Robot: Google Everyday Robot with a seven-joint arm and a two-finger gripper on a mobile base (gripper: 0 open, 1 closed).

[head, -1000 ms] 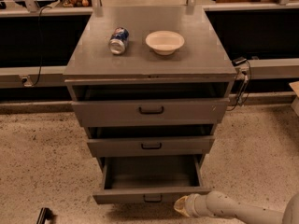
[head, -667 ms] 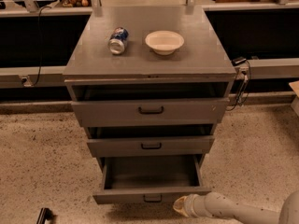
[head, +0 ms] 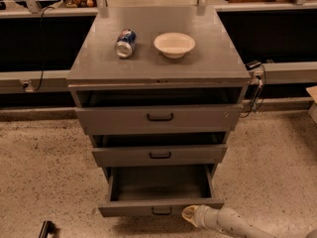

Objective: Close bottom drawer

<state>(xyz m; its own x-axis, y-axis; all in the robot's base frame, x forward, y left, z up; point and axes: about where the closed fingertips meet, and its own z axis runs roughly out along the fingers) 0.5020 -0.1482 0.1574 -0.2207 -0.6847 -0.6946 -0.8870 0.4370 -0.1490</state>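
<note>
The bottom drawer (head: 159, 208) of the grey metal cabinet is pulled far out, showing its plain grey inside and a small black handle on its shallow front. The middle drawer (head: 159, 154) and the top drawer (head: 159, 118) stand slightly out. My gripper (head: 190, 214) is at the bottom of the view, at the lower edge of the bottom drawer's front panel, close to its right end. The pale arm runs off toward the lower right.
A blue soda can (head: 125, 42) lies on its side and a white bowl (head: 174, 44) stands on the cabinet top (head: 208, 58). A cable (head: 255, 90) hangs at the cabinet's right side. A dark object (head: 46, 229) lies on the speckled floor at the lower left.
The gripper has shifted slightly left toward the bottom drawer's front. The drawer has not visibly moved.
</note>
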